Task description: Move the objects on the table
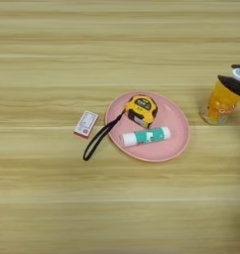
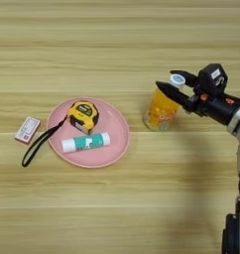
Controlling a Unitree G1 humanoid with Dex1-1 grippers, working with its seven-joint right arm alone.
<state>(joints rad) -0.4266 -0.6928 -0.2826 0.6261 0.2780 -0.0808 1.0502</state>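
The hand (image 2: pixel 173 84), fingers spread, straddles the bottle (image 2: pixel 160 109) near its cap, seemingly having just released it; left lies the plate (image 2: pixel 114 144).

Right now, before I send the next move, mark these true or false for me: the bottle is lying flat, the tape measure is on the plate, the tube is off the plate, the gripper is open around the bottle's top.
The bottle lies flat: false, it stands upright.
The tape measure is on the plate: true.
The tube is off the plate: false, it lies on it.
The gripper is open around the bottle's top: true.
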